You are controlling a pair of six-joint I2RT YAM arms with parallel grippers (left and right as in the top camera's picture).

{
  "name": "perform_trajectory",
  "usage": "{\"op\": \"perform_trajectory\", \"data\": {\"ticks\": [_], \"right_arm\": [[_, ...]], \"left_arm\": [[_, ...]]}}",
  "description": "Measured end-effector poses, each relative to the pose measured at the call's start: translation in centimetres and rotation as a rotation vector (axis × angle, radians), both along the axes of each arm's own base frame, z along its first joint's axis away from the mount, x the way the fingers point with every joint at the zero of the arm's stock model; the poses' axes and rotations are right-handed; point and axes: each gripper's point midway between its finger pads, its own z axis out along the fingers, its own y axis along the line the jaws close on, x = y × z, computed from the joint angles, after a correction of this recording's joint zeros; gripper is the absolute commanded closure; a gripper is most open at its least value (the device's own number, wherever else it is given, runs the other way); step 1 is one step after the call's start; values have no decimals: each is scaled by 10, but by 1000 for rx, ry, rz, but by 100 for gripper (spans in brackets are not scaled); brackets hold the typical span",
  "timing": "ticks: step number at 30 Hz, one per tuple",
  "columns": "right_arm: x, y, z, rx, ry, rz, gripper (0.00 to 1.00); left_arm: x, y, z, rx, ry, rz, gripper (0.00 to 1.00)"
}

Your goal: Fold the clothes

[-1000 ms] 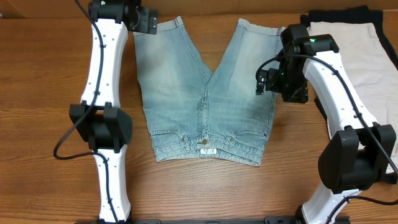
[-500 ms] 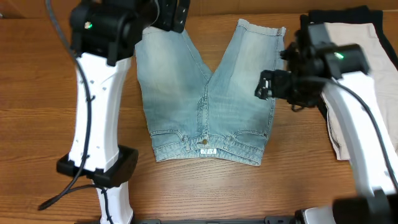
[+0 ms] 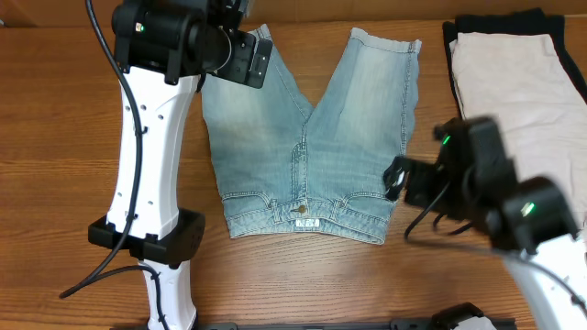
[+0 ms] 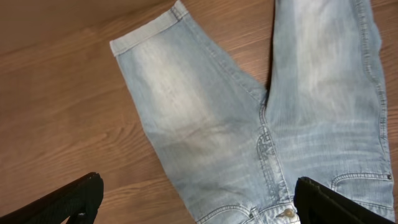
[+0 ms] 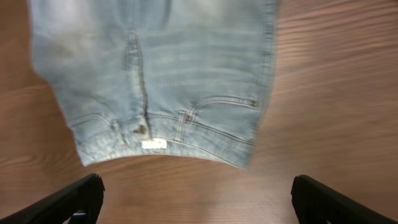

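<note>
Light blue denim shorts (image 3: 307,137) lie flat on the wooden table, legs pointing to the far side, waistband toward the front. They also show in the left wrist view (image 4: 261,118) and the right wrist view (image 5: 161,81). My left gripper (image 3: 246,57) hovers high over the shorts' far left leg; its fingers (image 4: 199,202) are wide open and empty. My right gripper (image 3: 399,179) hovers by the waistband's right end, raised above the table; its fingers (image 5: 196,202) are wide open and empty.
A folded beige garment (image 3: 514,101) lies on a black garment (image 3: 495,22) at the far right of the table. Bare wooden tabletop (image 3: 55,183) surrounds the shorts on the left and front.
My right arm has swung from beside the shorts' right leg toward the front, near the waistband's right end. My left arm has risen and shifted slightly right over the left leg.
</note>
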Motion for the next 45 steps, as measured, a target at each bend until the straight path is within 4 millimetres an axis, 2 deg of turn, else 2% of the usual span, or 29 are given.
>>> {"op": "perform_trajectory", "data": {"ticks": [4, 6, 9, 14, 17, 21, 23, 27, 28, 29, 32, 33, 38, 44, 45], "right_arm": [[10, 25, -41, 34, -46, 34, 0], [11, 28, -70, 25, -22, 32, 1], [5, 19, -115, -12, 58, -6, 9], [0, -5, -155, -52, 166, -116, 21], [6, -10, -164, -57, 186, -144, 28], [13, 1, -180, -34, 215, -100, 32], [11, 5, -192, -28, 259, -85, 31], [2, 5, -214, -43, 353, -89, 37], [1, 5, -218, -44, 369, -92, 41], [0, 5, -219, -42, 376, -94, 51], [0, 6, -219, -40, 378, -97, 89], [-1, 5, -219, -41, 383, -105, 95], [-6, -5, -220, -57, 415, -145, 96], [-24, -55, -219, -62, 544, -313, 95], [-25, -64, -218, -57, 558, -337, 88]], "left_arm": [[2, 5, -9, -1, 28, 27, 0], [5, 6, -16, 3, 45, 33, 0], [10, 5, -31, 15, 85, 35, 0], [28, 0, -60, 28, 126, 35, 0], [43, -4, -72, 29, 117, 37, 0], [56, -7, -78, 26, 97, 38, 0], [59, -8, -77, 22, 84, 38, 0], [66, -10, -73, 13, 54, 38, 0], [67, -10, -73, 11, 48, 38, 0], [69, -10, -72, 9, 40, 38, 0], [74, -12, -69, 2, 18, 38, 0], [75, -12, -68, 0, 11, 38, 0], [85, -15, -62, -14, -36, 38, 0], [107, -22, -59, -36, -107, 35, 0], [110, -23, -60, -41, -112, 32, 0]]}}
